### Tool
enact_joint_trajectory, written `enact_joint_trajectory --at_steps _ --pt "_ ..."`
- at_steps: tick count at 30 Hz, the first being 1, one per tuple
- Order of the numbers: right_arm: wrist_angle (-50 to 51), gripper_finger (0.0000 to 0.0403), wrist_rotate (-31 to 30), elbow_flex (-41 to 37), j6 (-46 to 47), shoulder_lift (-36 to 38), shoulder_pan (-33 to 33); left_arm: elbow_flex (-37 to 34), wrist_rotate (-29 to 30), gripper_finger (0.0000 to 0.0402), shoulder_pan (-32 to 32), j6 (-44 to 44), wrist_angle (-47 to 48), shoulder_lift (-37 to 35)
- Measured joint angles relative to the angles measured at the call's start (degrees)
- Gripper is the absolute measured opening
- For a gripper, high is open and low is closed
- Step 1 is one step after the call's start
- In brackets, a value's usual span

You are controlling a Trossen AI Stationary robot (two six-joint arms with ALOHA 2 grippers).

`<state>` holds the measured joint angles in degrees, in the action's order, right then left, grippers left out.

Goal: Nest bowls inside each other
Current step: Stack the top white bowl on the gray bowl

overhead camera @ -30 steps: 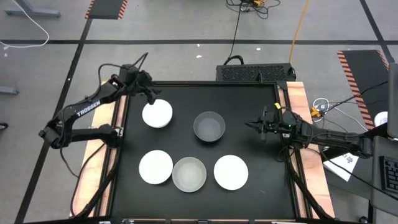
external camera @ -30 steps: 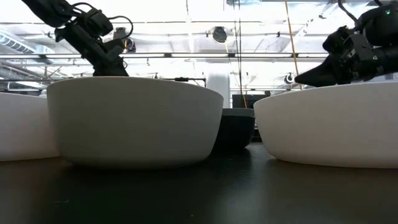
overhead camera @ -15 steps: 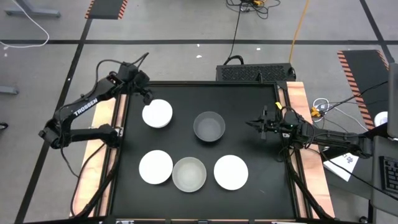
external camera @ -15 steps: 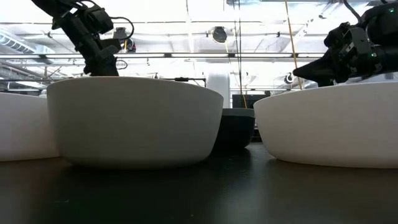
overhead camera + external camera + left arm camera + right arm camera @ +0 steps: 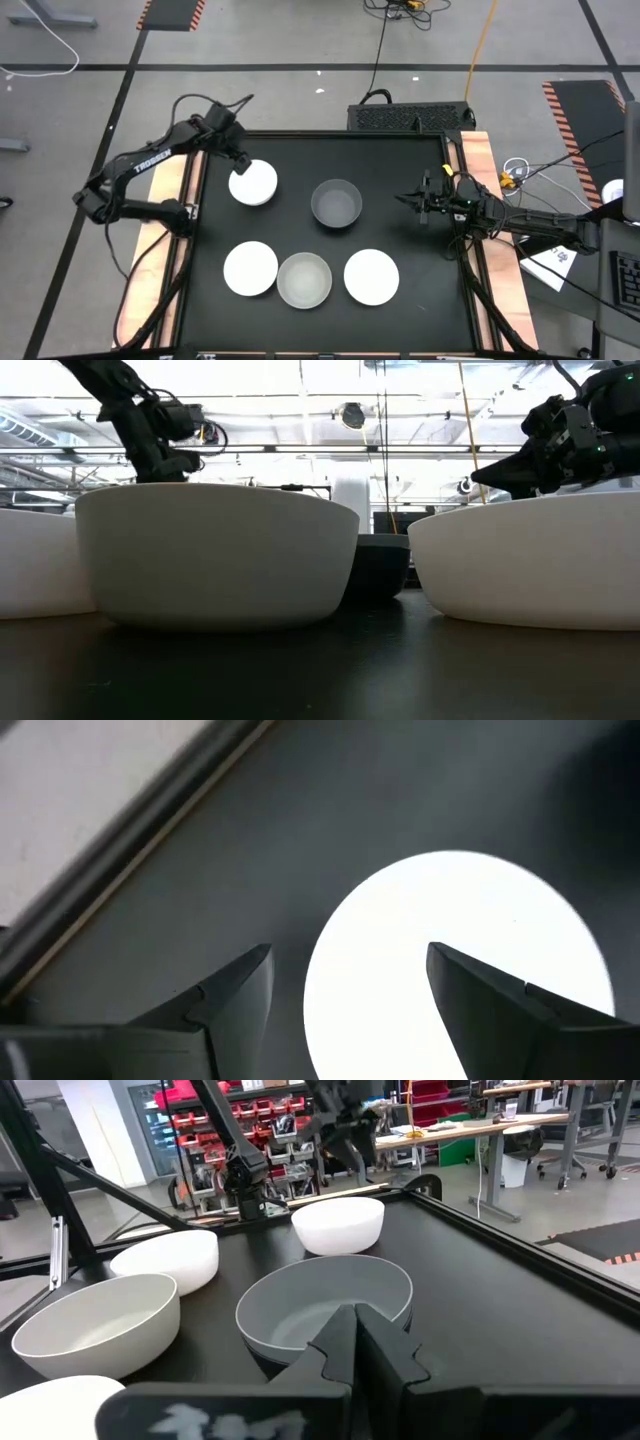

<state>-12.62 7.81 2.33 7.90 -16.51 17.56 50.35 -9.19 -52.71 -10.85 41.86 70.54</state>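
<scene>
Seen from above, 5 bowls sit apart on a black table (image 5: 400, 170): a white bowl (image 5: 253, 183) at the far left, a grey bowl (image 5: 336, 203) near the middle, and a near row of 3 (white (image 5: 250, 268), pale grey (image 5: 304, 279), white (image 5: 371, 276)), none nested yet. The left gripper (image 5: 238, 160) hovers at the far white bowl's rim, fingers spread wide, likely to straddle its wall for a pickup. The right gripper (image 5: 404, 200) waits beside the grey bowl with fingers pressed together, holding nothing.
</scene>
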Motion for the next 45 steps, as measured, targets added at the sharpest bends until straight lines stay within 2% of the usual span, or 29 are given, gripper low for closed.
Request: enact_joint_trajectory --at_steps 7,37,45 --pt "0.27 0.0 0.0 -0.04 -0.02 0.0 0.0 0.0 0.04 0.0267 0.0 -0.46 0.35 3.65" --pt "0.81 0.0 0.0 -0.07 0.39 -0.02 0.0 -0.04 -1.27 0.0266 0.0 -1.32 4.33 3.95" --pt "0.81 0.0 0.0 -0.07 0.39 -0.02 0.0 -0.11 0.73 0.0266 0.0 -1.16 4.66 9.06"
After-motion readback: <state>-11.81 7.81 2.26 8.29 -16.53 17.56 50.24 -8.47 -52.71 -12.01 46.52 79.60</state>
